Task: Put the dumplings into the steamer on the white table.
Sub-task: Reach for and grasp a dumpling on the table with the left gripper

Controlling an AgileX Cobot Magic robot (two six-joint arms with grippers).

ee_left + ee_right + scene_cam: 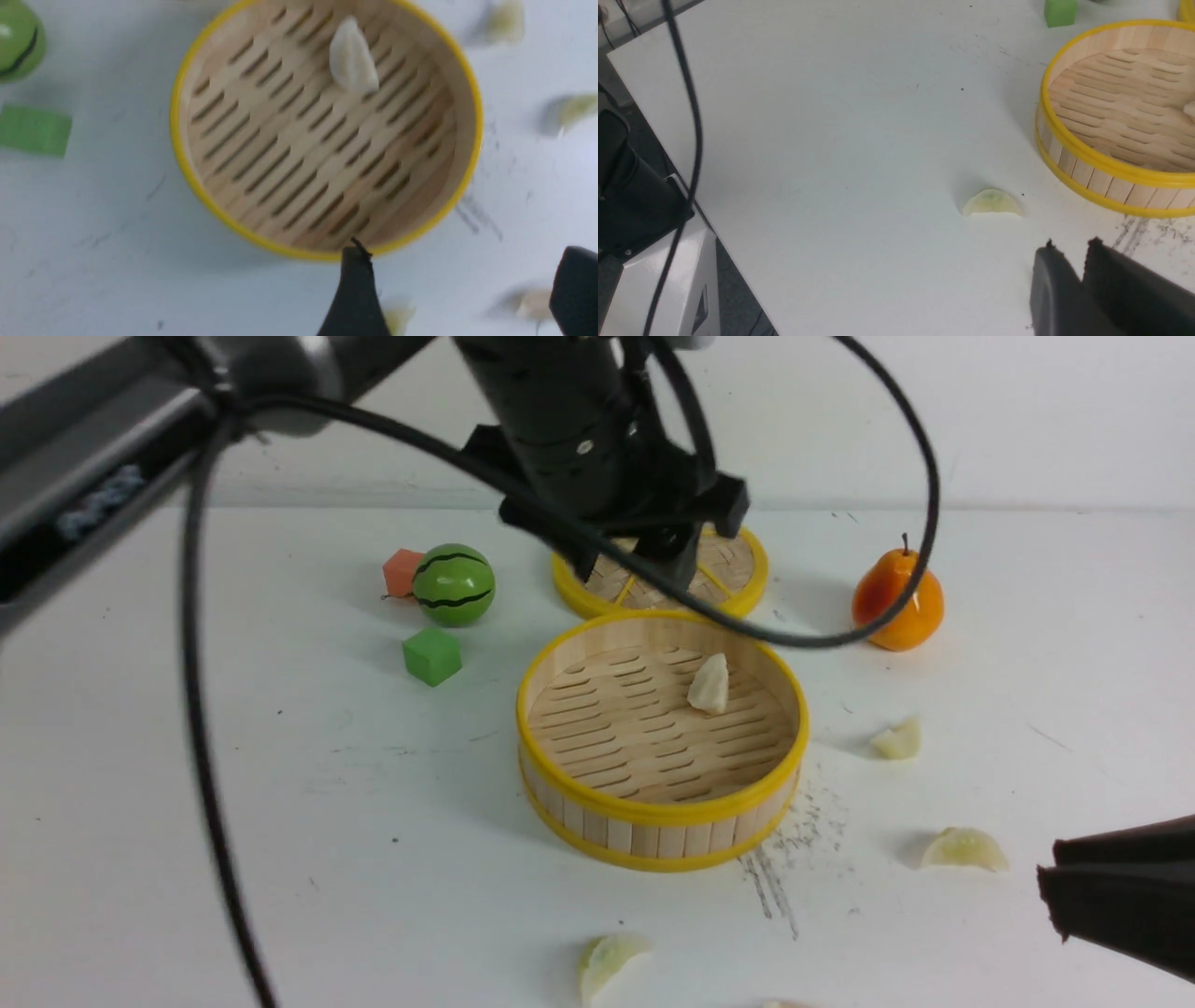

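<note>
Left gripper [465, 249] spread wide, empty, over the steamer [653, 821] edge. One dumpling [709, 683] inside; other dumplings [964, 849] on the white table [280, 803]. Right gripper [1071, 249] looks closed, empty, I think.

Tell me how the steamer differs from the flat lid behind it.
The steamer has an upright slat wall; the lid is a flat disc. The steamer's floor is slotted slats; the lid is woven with yellow spokes. The steamer holds one dumpling; the lid is partly hidden behind the left arm. Both are round, pale wood, yellow-rimmed, and rest on the white table.
</note>
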